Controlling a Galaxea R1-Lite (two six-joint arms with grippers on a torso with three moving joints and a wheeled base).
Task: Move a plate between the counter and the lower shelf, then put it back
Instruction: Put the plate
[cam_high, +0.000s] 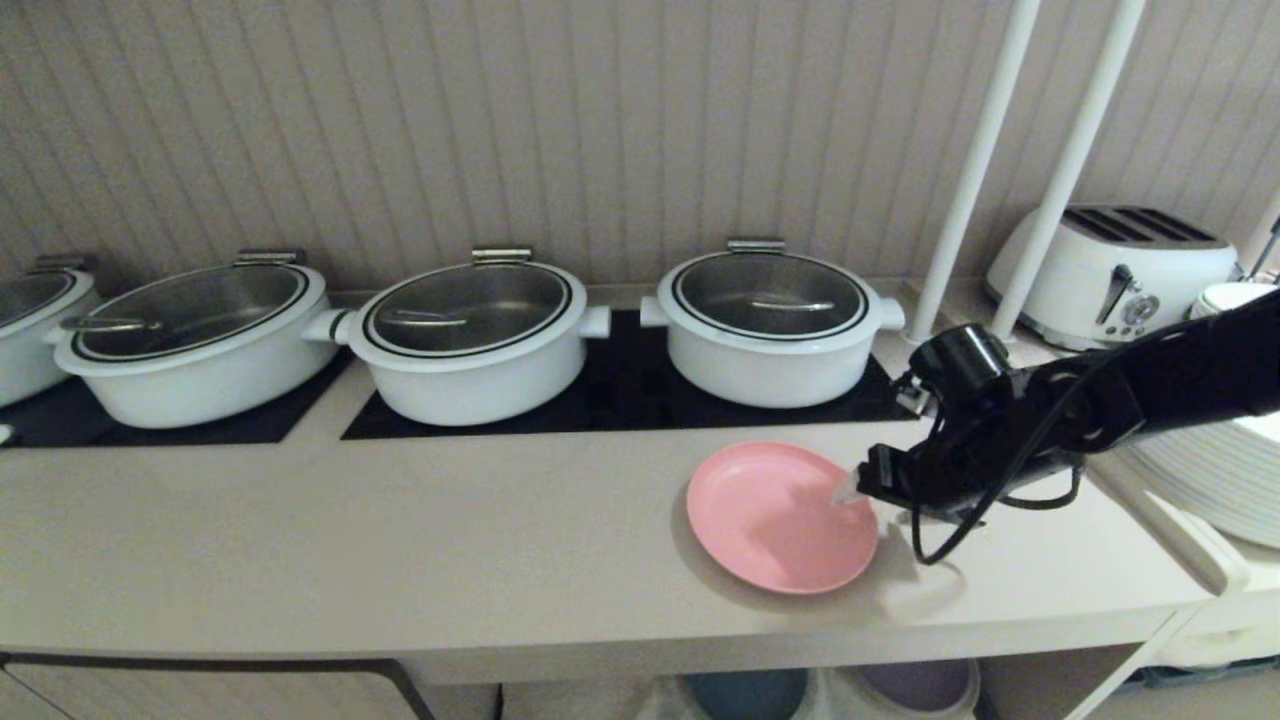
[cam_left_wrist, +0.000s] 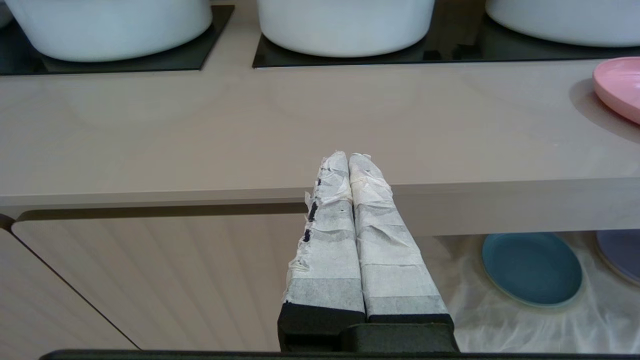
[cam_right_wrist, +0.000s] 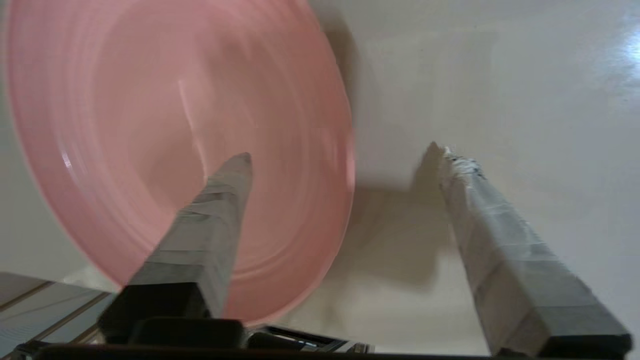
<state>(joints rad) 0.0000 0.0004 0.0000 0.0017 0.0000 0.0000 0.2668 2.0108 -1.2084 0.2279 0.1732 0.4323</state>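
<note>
The pink plate (cam_high: 775, 520) is lying flat on the beige tabletop (cam_high: 400, 540), in front of the rightmost white pot (cam_high: 770, 325). The right gripper (cam_right_wrist: 345, 155) is hovering over its right rim with fingers spread wide — one above the plate, one outside it — gripping nothing. The left gripper (cam_left_wrist: 348, 159) is sitting below the tabletop's edge, fingers pressed together, empty.

Pink plate (cam_high: 780, 517), beige counter (cam_high: 400, 540)
</note>
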